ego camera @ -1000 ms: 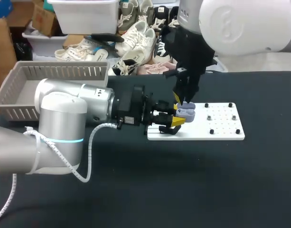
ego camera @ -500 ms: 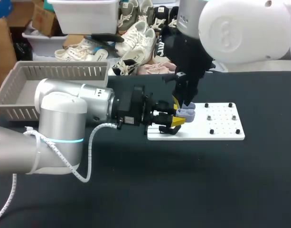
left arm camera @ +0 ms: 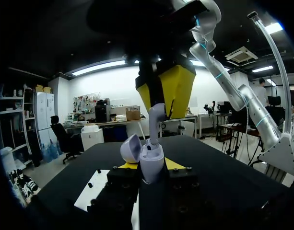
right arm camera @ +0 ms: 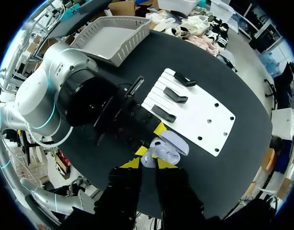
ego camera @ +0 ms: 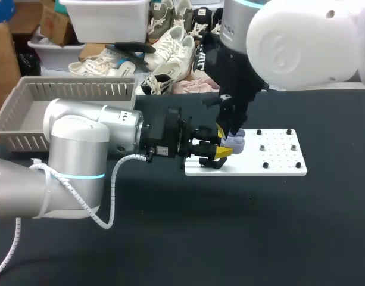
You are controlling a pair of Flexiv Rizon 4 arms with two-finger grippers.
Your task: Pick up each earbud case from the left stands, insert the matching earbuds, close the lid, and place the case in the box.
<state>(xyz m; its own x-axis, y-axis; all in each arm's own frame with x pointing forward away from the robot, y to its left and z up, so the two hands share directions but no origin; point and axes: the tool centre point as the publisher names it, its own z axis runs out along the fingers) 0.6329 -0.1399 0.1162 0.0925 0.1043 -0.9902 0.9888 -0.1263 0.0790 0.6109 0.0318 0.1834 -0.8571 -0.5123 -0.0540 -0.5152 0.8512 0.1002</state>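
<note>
My left gripper is shut on a lavender earbud case and holds it upright with its lid swung open. It hangs just above the left end of the white board. My right gripper comes down from above, shut on a lavender earbud. The earbud's stem points down into the case's mouth, touching or nearly touching it. In the right wrist view the case lies just ahead of the right gripper. In the head view both grippers meet at the case.
Three black stands sit in a row on the white board's left half; its right half carries small black pegs. A grey slatted basket stands at the table's far left corner. Dark tabletop lies in front.
My right arm has shifted slightly and brought the earbud a little lower toward the open case. The left arm and the case have not moved.
</note>
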